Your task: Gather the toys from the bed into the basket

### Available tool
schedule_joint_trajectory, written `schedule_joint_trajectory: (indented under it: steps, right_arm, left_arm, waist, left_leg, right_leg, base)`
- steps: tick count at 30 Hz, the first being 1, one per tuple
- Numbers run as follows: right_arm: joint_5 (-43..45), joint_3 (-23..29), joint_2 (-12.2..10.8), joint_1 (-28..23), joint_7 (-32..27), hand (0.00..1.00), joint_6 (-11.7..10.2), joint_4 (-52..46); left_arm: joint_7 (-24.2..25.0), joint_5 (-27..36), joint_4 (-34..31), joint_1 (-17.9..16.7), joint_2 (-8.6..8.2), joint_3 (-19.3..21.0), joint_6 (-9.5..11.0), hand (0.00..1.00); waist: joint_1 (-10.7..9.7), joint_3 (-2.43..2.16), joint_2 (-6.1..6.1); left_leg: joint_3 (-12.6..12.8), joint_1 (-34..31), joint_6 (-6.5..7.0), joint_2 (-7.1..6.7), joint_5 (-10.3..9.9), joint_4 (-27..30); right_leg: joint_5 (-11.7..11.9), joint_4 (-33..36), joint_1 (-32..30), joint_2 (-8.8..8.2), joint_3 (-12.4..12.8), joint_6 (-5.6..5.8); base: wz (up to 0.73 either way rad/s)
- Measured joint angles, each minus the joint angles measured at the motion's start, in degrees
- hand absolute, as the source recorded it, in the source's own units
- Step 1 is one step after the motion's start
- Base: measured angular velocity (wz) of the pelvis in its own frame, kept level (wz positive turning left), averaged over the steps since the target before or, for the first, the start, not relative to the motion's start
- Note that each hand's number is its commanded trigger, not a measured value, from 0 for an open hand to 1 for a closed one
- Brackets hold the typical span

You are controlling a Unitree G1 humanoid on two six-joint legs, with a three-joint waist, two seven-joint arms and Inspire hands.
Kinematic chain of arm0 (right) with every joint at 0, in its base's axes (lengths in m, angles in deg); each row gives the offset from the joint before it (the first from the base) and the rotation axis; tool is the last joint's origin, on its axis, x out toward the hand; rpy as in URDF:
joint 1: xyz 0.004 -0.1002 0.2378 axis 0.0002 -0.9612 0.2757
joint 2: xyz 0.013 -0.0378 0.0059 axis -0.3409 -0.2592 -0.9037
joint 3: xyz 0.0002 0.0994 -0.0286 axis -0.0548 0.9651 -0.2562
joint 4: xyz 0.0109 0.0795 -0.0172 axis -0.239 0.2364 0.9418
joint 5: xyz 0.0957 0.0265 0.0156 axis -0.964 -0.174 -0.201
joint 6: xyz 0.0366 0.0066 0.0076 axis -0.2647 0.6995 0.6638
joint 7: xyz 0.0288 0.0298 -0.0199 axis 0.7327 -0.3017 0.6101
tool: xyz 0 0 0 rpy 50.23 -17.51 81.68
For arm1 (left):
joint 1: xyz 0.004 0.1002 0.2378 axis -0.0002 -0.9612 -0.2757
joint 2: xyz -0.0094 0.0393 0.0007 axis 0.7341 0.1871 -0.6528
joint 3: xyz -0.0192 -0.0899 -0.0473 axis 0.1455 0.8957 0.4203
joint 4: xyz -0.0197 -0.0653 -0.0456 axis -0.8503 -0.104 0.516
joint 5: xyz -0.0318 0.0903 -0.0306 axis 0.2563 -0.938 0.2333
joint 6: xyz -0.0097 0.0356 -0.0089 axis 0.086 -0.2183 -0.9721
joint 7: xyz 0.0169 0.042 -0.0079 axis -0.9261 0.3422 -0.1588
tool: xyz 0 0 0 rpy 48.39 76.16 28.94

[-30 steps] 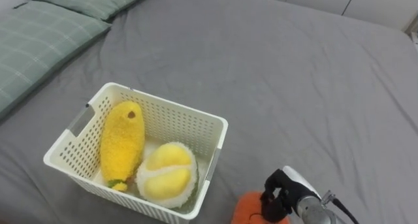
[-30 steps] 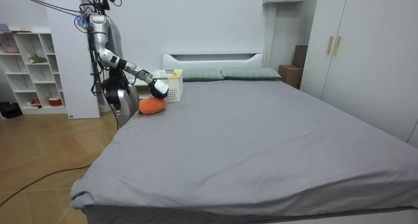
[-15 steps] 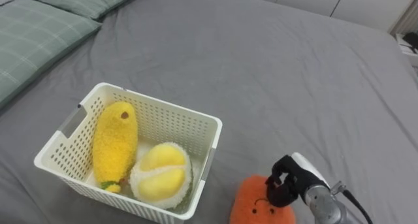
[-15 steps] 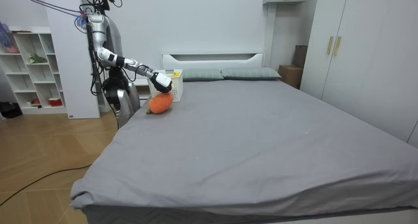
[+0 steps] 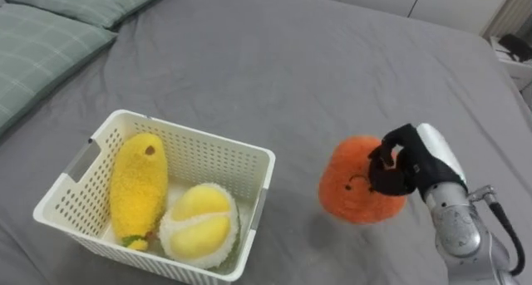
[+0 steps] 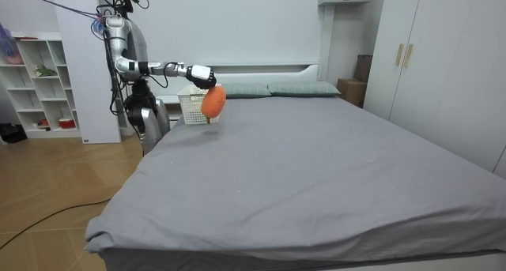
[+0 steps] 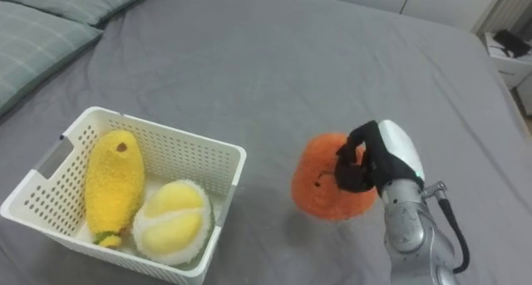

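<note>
Lifted off the bed [image 5: 291, 61]: orange plush [image 5: 353, 192], clutched by right hand [image 5: 411, 160] | basket [image 5: 208, 156]: long yellow plush [image 5: 137, 185], round yellow plush [image 5: 198, 227]

- The right hand [image 5: 420, 156] carries a smooth, rounded white shell across its back.
- Its fingers [image 5: 389, 144] are matt black and thick, and the palm is dark as well.
- Behind the hand, the wrist is a silvery-grey metal cylinder with ridged rings and a small fitting sticking out at the side.
- A thin dark cable loops out from that fitting and runs back along the forearm.
- In the room view the torso and arms are silver-grey, and the arm has darker bands.
- The head is small and dark, with a cluster of dark parts on top.
- Dark ropes run from the shoulders up and out of the room view's upper left.
</note>
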Motion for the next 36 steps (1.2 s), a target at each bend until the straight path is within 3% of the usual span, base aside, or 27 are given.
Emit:
schedule_joint_trajectory:
  steps: [9, 15, 22, 24, 27, 32, 36]
  right_arm:
    - [2.06, -0.26, -0.08, 2.42, 0.93, 1.00, 0.18, -9.31]
    - [2.21, -0.31, -0.22, 8.75, 2.70, 1.00, 0.23, -10.69]
    - [4.52, -4.53, -0.20, 16.19, 5.44, 1.00, 2.13, -10.82]
    - [4.69, -5.84, -0.20, 16.70, 6.55, 1.00, 3.14, -12.66]
    - [4.60, -8.95, -0.14, 17.72, 7.84, 1.00, 3.27, -14.68]
    - [6.83, -15.41, -0.38, 21.19, 12.45, 1.00, 3.67, -15.69]
    - [7.06, -19.48, -1.05, 25.01, 14.66, 1.00, 4.55, -15.23]
  left_arm:
    - [-0.89, -0.09, 0.69, 0.34, 0.04, 0.04, 0.90, 0.00]
    - [-0.93, -0.08, 2.62, 0.90, -0.07, -0.01, 0.90, 0.00]
    - [-0.93, -0.25, 2.42, 2.32, 0.03, -0.24, 0.62, 0.00]
    - [-0.94, -0.73, 2.43, 3.19, 0.17, -0.74, 0.34, 0.00]
    - [-0.69, -0.69, 2.43, 3.60, 0.50, -1.57, 0.13, 0.00]
    - [0.30, -0.61, 2.41, 4.39, 0.91, -2.58, 0.14, 0.00]
    - [0.32, -0.19, 2.46, 5.25, 1.38, -4.11, 0.09, 0.00]
  waist:
    - [0.65, -0.04, -0.43]
    - [1.04, 0.04, -0.32]
    - [3.09, -0.37, -1.26]
    - [4.10, -0.67, -1.70]
    - [5.58, -0.71, -2.07]
    - [7.39, -0.02, -3.32]
    - [9.54, 0.17, -4.17]
  left_leg:
    - [-0.02, -0.32, 0.02, -0.01, -0.01, -0.01]
    - [-0.13, -0.30, 0.03, 0.03, -0.02, -0.05]
    - [-1.03, -1.23, 0.03, -0.05, -0.01, 0.36]
    - [-1.18, -1.65, 0.02, -0.06, 0.02, 0.38]
    - [-1.65, -1.60, 0.03, -0.10, 0.05, 0.48]
    - [-2.93, -1.92, 0.03, -0.21, 0.04, 0.34]
    - [-3.27, -2.50, -0.05, -0.23, 0.10, 0.59]
  right_leg:
    - [0.00, 0.27, -0.38, 0.07, 0.12, 0.00]
    - [0.00, 0.72, -0.60, 0.04, 0.12, 0.01]
    - [0.00, 0.72, -1.00, -0.03, -0.66, 0.01]
    - [0.00, 0.79, -1.47, -0.04, -0.96, 0.01]
    - [0.00, 0.74, -1.29, -0.07, -1.46, 0.01]
    - [-0.04, 0.60, -1.00, -0.05, -1.76, 0.06]
    - [-0.02, 0.53, -1.68, -0.08, -2.76, 0.03]
  base:
    - [0.00]
    - [0.00]
    - [0.06]
    - [0.06]
    - [0.08]
    - [0.11]
    - [0.05]
